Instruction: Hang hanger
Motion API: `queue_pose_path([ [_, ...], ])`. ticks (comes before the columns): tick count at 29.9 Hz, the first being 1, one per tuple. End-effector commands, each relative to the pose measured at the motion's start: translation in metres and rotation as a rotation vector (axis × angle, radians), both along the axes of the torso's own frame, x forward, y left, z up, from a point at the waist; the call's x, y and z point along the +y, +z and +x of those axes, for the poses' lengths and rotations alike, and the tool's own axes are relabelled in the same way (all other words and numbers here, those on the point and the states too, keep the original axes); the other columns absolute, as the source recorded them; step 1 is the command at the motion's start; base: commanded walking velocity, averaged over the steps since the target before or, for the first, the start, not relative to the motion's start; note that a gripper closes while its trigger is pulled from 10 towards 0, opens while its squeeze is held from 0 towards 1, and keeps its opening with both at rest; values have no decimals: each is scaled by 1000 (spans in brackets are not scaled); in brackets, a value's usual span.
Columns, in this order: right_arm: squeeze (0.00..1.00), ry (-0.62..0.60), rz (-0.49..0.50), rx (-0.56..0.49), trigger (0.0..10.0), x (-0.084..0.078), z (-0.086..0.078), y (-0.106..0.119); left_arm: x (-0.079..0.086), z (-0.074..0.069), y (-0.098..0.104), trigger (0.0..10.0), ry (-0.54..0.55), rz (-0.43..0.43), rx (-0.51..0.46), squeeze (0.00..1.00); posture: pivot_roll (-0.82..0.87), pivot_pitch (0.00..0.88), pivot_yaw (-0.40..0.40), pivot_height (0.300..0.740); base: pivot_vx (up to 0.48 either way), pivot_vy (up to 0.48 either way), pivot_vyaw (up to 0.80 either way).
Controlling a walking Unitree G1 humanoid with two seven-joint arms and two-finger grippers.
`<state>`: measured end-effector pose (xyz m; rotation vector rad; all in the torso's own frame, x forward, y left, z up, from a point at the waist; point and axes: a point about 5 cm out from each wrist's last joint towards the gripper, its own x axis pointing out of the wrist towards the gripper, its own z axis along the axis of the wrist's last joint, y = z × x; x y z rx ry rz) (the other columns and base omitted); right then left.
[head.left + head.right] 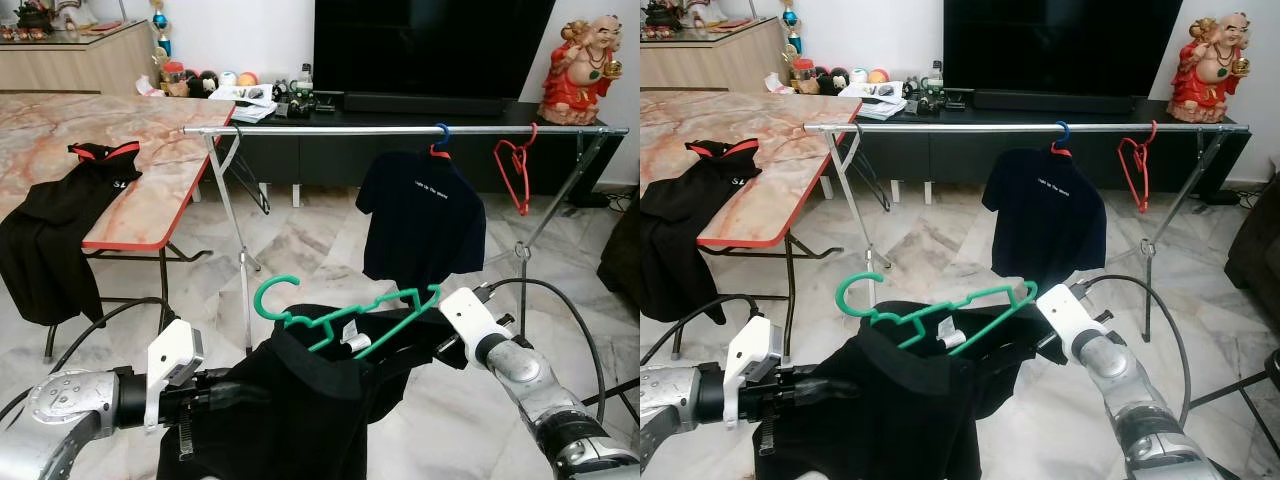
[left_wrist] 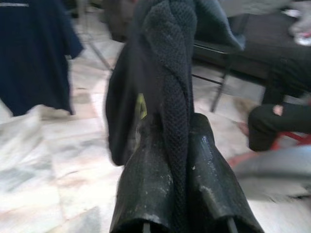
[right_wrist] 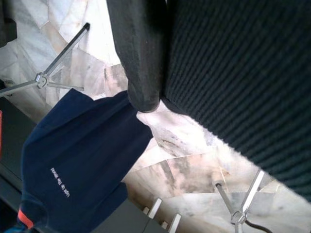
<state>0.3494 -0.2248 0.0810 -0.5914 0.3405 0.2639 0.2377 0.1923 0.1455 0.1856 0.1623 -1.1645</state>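
A green hanger (image 1: pixel 340 315) sits in the neck of a black shirt (image 1: pixel 300 400), its hook up and pointing left, held low in front of me. My left gripper (image 2: pixel 176 131) is shut on a fold of the shirt's left side. At the hanger's right end, my right gripper (image 1: pixel 432 345) is buried in the cloth; one finger (image 3: pixel 141 58) presses on the black knit fabric (image 3: pixel 233 63). Beyond stands a metal clothes rail (image 1: pixel 330 130) carrying a navy shirt (image 1: pixel 420 220) on a blue hanger and a bare red hanger (image 1: pixel 515 170).
A marble-top table (image 1: pixel 150 190) stands at the left with a black garment (image 1: pixel 60 220) draped over its edge. A dark TV console (image 1: pixel 330 155) and a red statue (image 1: pixel 580 70) stand behind the rail. The rail's crossed legs (image 1: pixel 235 230) spread over the marble floor.
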Motion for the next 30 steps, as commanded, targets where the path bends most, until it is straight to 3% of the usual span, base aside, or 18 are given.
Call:
queue_pose_path([
  [1,0,-69,65,59,10000,-16,-6,-6,4,9,10,10000,62,-9,-84,0,158,0,-40,740,0,0,0],
  [2,1000,0,97,91,10000,-7,-8,-9,0,10,10,10000,68,-28,-90,0,158,0,-40,740,0,0,0],
  [3,1000,0,97,91,10000,-7,-8,-9,0,10,10,10000,68,-28,-90,0,158,0,-40,740,0,0,0],
  [8,1000,319,106,194,10000,23,-18,-18,-13,18,8,10000,93,-68,-104,0,153,0,-40,740,0,0,0],
  [9,1000,319,106,194,10000,23,-18,-18,-13,18,8,10000,93,-68,-104,0,153,0,-40,740,0,0,0],
  [10,1000,425,105,245,10000,31,-24,-22,-20,20,6,10000,102,-89,-109,0,152,0,-40,740,0,0,0],
  [13,1000,470,103,270,10000,34,-27,-24,-24,21,6,10000,104,-102,-110,0,153,0,-42,740,0,0,0],
  [16,1000,540,57,322,10000,39,-32,-30,-43,21,5,10000,82,-171,-95,0,154,0,-43,740,0,0,0],
  [21,1000,578,65,332,10000,42,-33,-28,-54,21,5,10000,82,-209,-90,0,153,0,-42,740,0,0,0],
  [25,1000,711,161,291,10000,56,-33,-11,-80,39,7,10000,217,-330,-123,0,145,0,-40,740,0,0,0],
  [30,1000,744,158,284,10000,55,-36,-6,-87,47,9,10000,298,-376,-146,0,142,0,-39,740,0,0,0],
])
